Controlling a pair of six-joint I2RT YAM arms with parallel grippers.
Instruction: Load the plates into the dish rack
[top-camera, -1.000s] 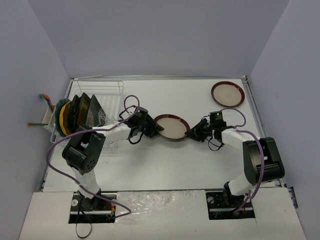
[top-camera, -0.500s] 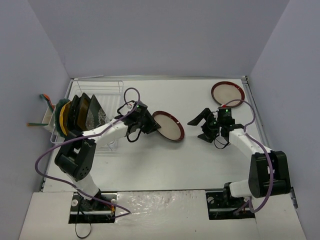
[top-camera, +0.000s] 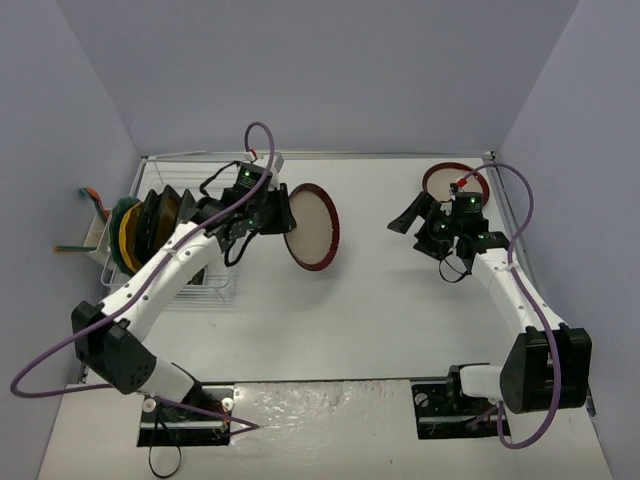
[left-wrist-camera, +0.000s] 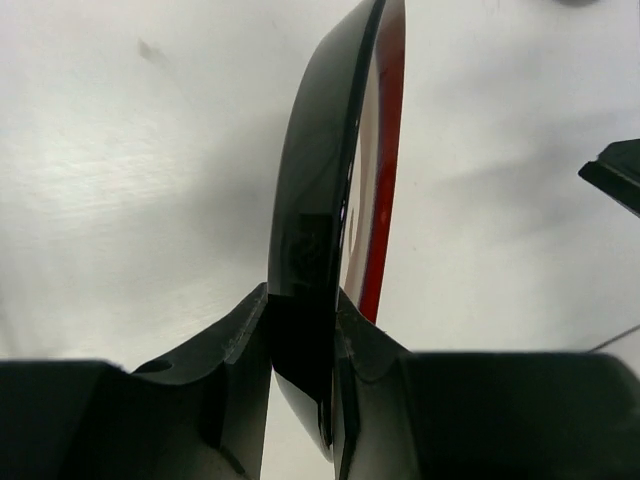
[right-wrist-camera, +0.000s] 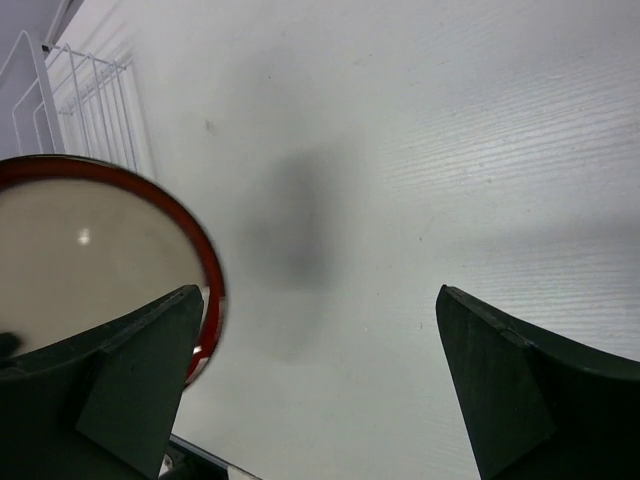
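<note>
Left gripper (left-wrist-camera: 300, 330) is clamped on the rim of a red-rimmed cream plate (top-camera: 310, 227), one finger on the dark underside and one on the cream face. Plate is held off the table (top-camera: 330, 320), turned nearly on edge, just right of the dish rack (top-camera: 222, 172). Rack sits at the far left of the table with several standing plates (top-camera: 150, 225) packed in its left part; right-side slots look free, exact slots too small to tell. Right gripper (top-camera: 413, 214) has fingers wide apart and holds nothing, hovering over bare table just left of a second red-rimmed plate (top-camera: 455, 186) lying flat in the far right corner. Step in hand, as I judge it: carry the held plate left and set it in the next free slot. To do it well: hold the plate upright and parallel to the racked ones, and come in from above rather than sideways so the rim clears the wire frame and the nearest standing plate. Lower until the bottom edge seats between the base wires, only then part the fingers. Grip is on a thin bit of rim, so the plate could swing or slip: go slow, no sharp wrist turns. Right arm should hold off the left arm's path; the far-right plate is its likely next pick
</note>
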